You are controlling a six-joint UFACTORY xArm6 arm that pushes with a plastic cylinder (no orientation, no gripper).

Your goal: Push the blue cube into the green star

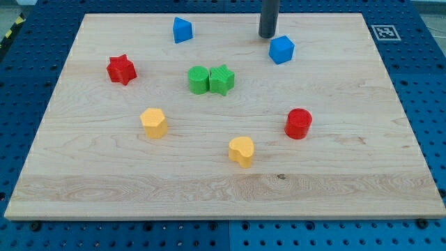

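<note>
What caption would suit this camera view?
My tip sits just up-left of the blue cube, the green star waiting left.

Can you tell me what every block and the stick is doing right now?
my tip: on the board, just up-left of the blue cube, small gap.
blue cube: sitting free, apart from the green star.
green star: touching the green block on its left.
green block: against the star.
other blue block: alone near the top.
red star: alone.
red cylinder: upright, alone.
two yellow blocks: apart, untouched.
</note>
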